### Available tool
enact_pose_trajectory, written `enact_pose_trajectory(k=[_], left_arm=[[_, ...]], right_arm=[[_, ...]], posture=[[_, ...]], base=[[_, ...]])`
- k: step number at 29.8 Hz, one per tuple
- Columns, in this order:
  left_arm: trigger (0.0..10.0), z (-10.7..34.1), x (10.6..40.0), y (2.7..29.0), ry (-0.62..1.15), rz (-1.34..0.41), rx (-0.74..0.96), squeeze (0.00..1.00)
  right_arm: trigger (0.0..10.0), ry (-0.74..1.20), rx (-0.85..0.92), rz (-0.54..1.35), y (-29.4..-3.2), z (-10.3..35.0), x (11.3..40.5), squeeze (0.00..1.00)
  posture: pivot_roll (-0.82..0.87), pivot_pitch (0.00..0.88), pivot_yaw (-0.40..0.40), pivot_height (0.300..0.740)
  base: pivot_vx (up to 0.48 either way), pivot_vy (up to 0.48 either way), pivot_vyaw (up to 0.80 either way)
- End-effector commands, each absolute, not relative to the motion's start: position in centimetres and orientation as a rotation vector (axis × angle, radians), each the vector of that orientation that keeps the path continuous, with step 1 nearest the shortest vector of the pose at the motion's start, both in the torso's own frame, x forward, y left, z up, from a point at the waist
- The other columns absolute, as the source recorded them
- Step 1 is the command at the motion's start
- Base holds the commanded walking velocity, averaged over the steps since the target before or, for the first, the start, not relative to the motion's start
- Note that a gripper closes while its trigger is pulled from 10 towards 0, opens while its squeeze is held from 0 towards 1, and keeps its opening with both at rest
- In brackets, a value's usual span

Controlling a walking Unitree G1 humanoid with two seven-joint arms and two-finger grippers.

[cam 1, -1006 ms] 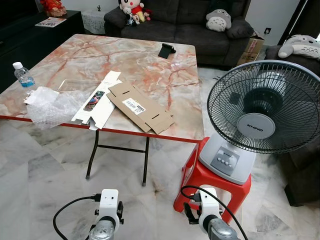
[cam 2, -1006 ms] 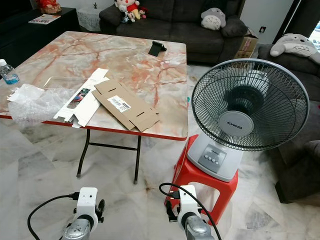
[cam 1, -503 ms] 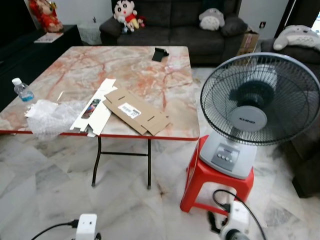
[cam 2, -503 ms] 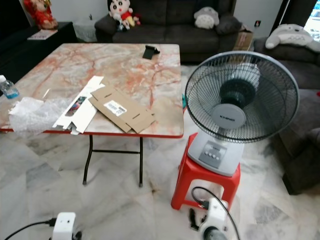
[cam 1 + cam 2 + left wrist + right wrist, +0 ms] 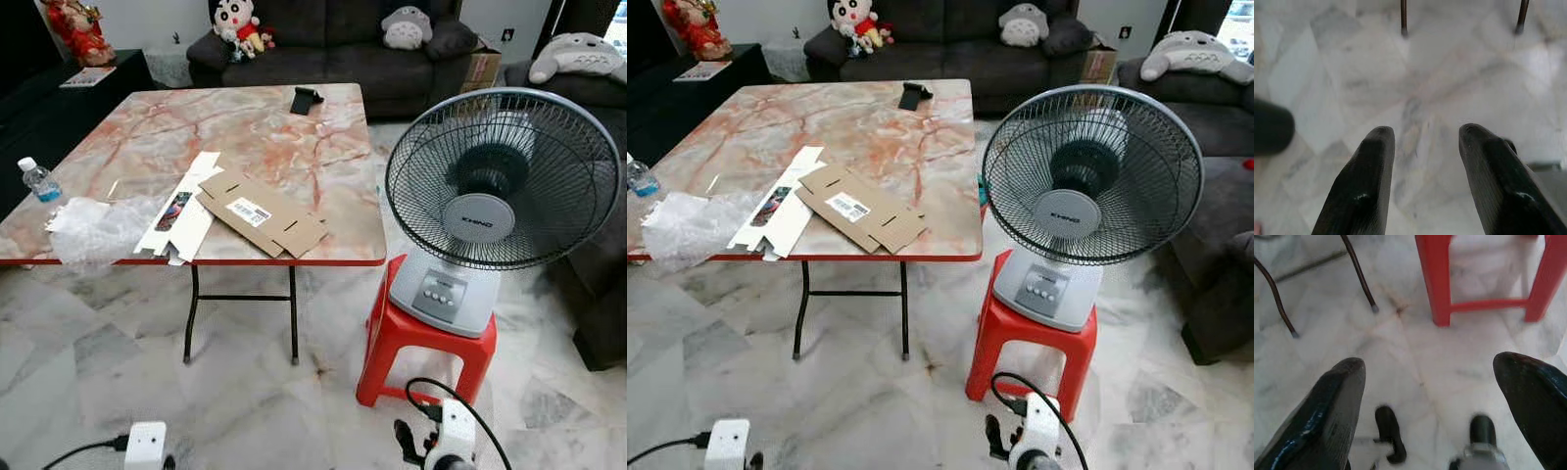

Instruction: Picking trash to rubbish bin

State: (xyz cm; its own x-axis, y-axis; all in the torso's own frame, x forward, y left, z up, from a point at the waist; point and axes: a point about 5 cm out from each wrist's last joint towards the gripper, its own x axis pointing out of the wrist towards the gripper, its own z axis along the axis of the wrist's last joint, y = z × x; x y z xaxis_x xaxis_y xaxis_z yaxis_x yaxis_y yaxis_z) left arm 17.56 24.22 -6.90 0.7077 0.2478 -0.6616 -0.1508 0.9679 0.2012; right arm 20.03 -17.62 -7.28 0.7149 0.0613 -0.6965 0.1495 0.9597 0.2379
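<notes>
1. Head views show a table (image 5: 294, 127) with a glossy pink-veined marble top, red edge and thin dark folding legs, standing on pale marble tiles.
2. The trash lies on its near half: a flattened brown carton (image 5: 260, 212) with a white label, a flat white box (image 5: 186, 208) just beside it on the left, and crumpled clear wrap (image 5: 96, 227) at the near left corner.
3. A small water bottle (image 5: 38, 180) stands at the left edge; a dark object, possibly a phone stand, sits far across the top.
4. Right of the table, a grey fan (image 5: 498, 186) with a round wire cage rests on a red plastic stool (image 5: 423, 348).
5. No bin can be made out, so the drop point is a guess for now.
6. The left gripper (image 5: 1422, 171) hangs over bare floor, fingers apart and empty.
7. The right gripper (image 5: 1435, 396) hangs low near the stool's legs, fingers wide apart, empty.
8. Risks, as I judge them: the right arm or its cable could catch the stool and tip the top-heavy fan.
9. Thin flat card on a slick top may slide away instead of lifting; the light wrap may slip from the fingers.
</notes>
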Motion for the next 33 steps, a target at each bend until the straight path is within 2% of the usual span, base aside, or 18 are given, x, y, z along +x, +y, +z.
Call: enact_pose_trajectory(k=[1,5,10,14,15,18,22,28,33], left_arm=[[10.0,-5.8,18.6,25.2,0.672,0.254,0.157,0.0],[10.0,-4.4,19.7,26.0,0.558,0.289,0.167,0.0],[10.0,-1.6,20.0,27.0,0.321,0.337,0.227,0.0],[10.0,-1.0,19.9,27.1,0.277,0.339,0.241,0.0],[10.0,1.3,20.7,26.9,0.163,0.312,0.297,0.0],[10.0,9.0,23.1,25.3,-0.15,0.26,0.378,0.0],[10.0,14.3,26.4,23.6,-0.335,0.223,0.347,0.0],[10.0,14.7,28.6,22.4,-0.345,0.175,0.298,0.0],[10.0,13.6,30.9,19.3,-0.231,0.062,0.186,0.0]], right_arm=[[10.0,0.679,0.274,-0.04,-17.8,-6.1,21.7,0.0],[10.0,0.575,0.255,-0.034,-18.2,-4.8,23.2,0.0],[10.0,0.411,0.175,0.051,-18.0,-2.6,25.2,0.0],[10.0,0.378,0.165,0.063,-17.9,-2.2,25.4,0.0],[10.0,0.295,0.165,0.067,-17.8,-0.9,26.4,0.0],[10.0,0.078,0.134,0.114,-17.0,3.4,28.9,0.0],[10.0,-0.075,0.129,0.118,-16.1,7.1,31.2,0.0],[10.0,-0.142,0.144,0.133,-15.1,8.8,32.3,0.0],[10.0,-0.122,0.167,0.167,-13.1,9.3,33.2,0.0]], posture=[[0.01,0.038,0.087,0.74],[0.02,0.03,0.082,0.74],[0.04,0.014,0.063,0.74],[0.04,0.014,0.063,0.74],[0.06,0.007,0.038,0.74],[0.07,0.0,0.036,0.74],[0.04,0.0,0.061,0.74],[0.02,0.0,0.082,0.74],[0.0,0.0,0.088,0.74]], base=[[0.0,0.0,0.0],[0.0,0.0,0.0],[0.0,0.0,0.0],[0.0,0.0,0.0],[0.0,0.0,0.0],[0.0,0.0,0.0],[0.0,0.0,0.0],[0.0,0.0,0.0],[0.0,0.0,0.0]])
